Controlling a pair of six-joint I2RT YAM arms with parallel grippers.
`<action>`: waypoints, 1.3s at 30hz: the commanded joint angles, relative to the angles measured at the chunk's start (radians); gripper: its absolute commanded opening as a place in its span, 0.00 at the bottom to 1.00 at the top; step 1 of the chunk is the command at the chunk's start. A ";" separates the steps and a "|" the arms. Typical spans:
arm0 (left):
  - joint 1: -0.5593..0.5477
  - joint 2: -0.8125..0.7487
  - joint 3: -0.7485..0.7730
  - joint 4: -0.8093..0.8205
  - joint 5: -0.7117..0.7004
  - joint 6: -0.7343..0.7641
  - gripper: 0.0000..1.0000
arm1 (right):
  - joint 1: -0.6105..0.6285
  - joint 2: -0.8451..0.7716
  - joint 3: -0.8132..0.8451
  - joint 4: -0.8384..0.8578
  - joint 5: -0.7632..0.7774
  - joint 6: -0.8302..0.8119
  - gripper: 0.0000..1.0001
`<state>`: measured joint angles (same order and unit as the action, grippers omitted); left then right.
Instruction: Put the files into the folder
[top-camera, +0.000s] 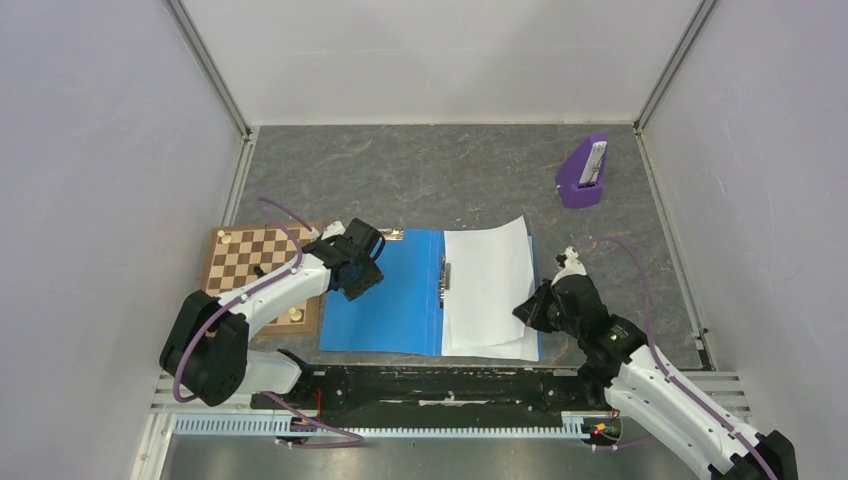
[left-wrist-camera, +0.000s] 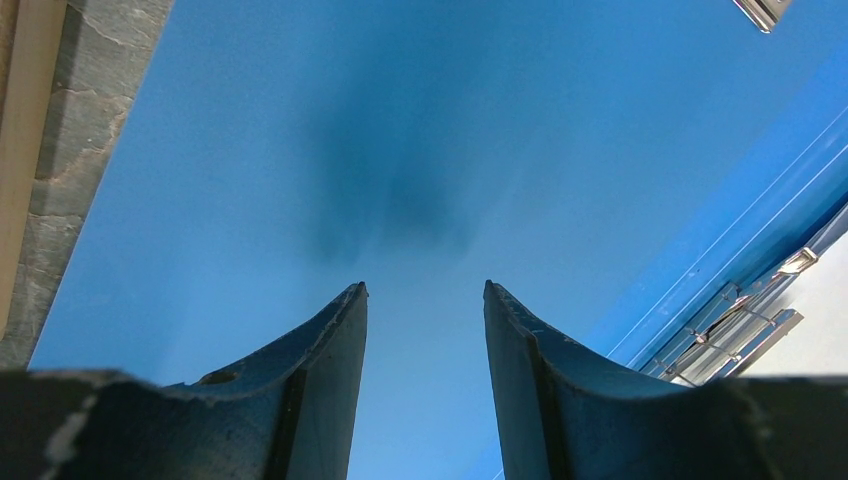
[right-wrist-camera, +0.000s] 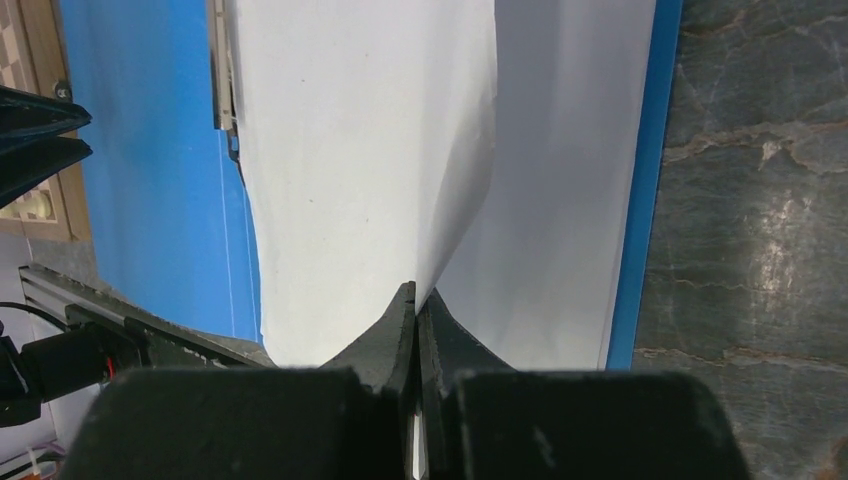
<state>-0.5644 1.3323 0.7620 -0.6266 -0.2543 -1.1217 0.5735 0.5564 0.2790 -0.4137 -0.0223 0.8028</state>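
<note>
Two arms reach over a grey marbled surface (top-camera: 450, 170), the largest thing in view. On it lies the folder (top-camera: 385, 300), open flat, its blue left leaf bare and its right leaf carrying the files (top-camera: 490, 285), a small stack of white sheets beside the metal clip (top-camera: 444, 275) at the spine. The top sheet sits a little askew, its far corner poking past the folder's far edge. Left of the folder, touching or nearly touching its edge, is a brown chessboard (top-camera: 240, 262) with a few small pieces on it. Far to the right, well apart from everything else, stands a purple holder (top-camera: 583, 172) with something pale in it; what that is I cannot quite make out. The left pincer (top-camera: 358, 262) hovers low over the folder's bare left leaf, its jaws about half open with nothing between them, the wrist view showing only blue under the fingers (left-wrist-camera: 320, 350). The right pincer (right-wrist-camera: 415, 305) sits at the near right corner of the files, pressed closed on the edge of the top sheet, which lifts and curls up from the sheets below.
</note>
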 joint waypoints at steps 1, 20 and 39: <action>-0.010 0.009 0.008 0.016 -0.037 -0.040 0.53 | 0.021 -0.004 -0.025 0.012 0.029 0.064 0.00; -0.022 0.029 0.021 0.024 -0.032 -0.041 0.53 | 0.111 -0.059 -0.075 0.015 0.102 0.204 0.00; -0.029 0.050 0.031 0.029 -0.020 -0.040 0.54 | 0.188 0.008 -0.032 -0.003 0.144 0.181 0.10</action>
<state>-0.5869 1.3731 0.7628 -0.6239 -0.2592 -1.1225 0.7540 0.5468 0.2031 -0.4133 0.0887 1.0016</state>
